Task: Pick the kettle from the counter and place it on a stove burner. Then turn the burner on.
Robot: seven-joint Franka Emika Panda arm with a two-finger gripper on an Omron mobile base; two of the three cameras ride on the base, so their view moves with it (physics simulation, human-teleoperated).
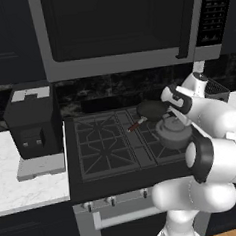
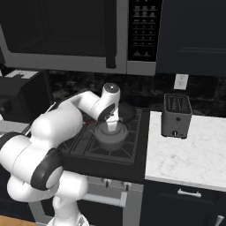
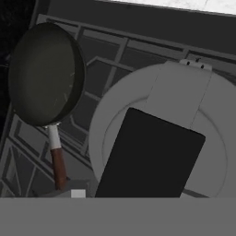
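My claw [image 2: 111, 126] comes down from above onto the squat round grey metal kettle [image 2: 111, 136], at its arched handle, yet I cannot tell whether the fingers are clenched on it. The kettle sits directly beneath my claw over a square black cast-iron stove burner [image 2: 110, 150] on the right side of the stove, off the white marble-look desk [image 2: 194, 154]; whether it rests on the grate I cannot say. Just beyond my claw lies a dark frying pan with a red-tipped handle [image 3: 44, 76]. No writing is legible anywhere.
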